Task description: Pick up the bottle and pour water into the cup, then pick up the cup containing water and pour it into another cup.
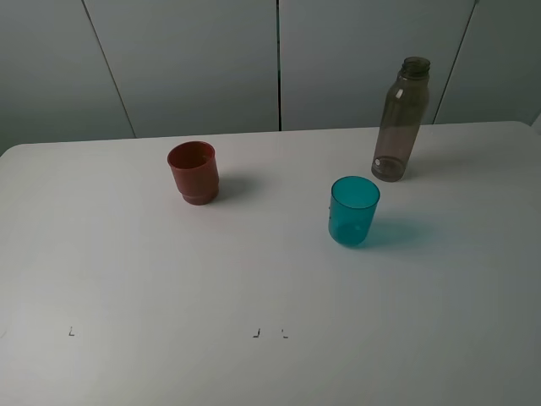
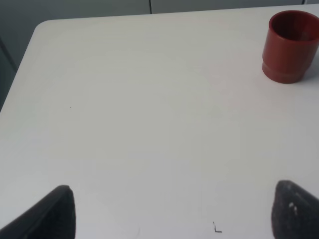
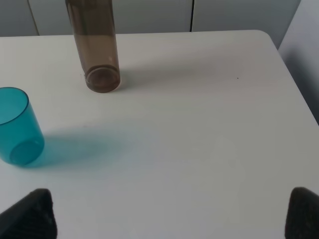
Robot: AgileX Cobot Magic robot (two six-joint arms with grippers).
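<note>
Three vessels stand untouched on the white table (image 1: 127, 279); both grippers wait wide apart and empty.

Nearest, the left gripper (image 2: 172, 211) and right gripper (image 3: 169, 211) show only spread fingertips at the bottom frame edges. Farther, right of centre in the high view, one teal cup (image 1: 353, 211); at left-centre one red-brown cup (image 1: 193, 172); farthest, upper right, one bottle (image 1: 401, 119), open-necked. Risk, as I judge it: the tall slim bottle could topple if nudged off-centre, or the nearby teal cup be clipped on approach.
</note>
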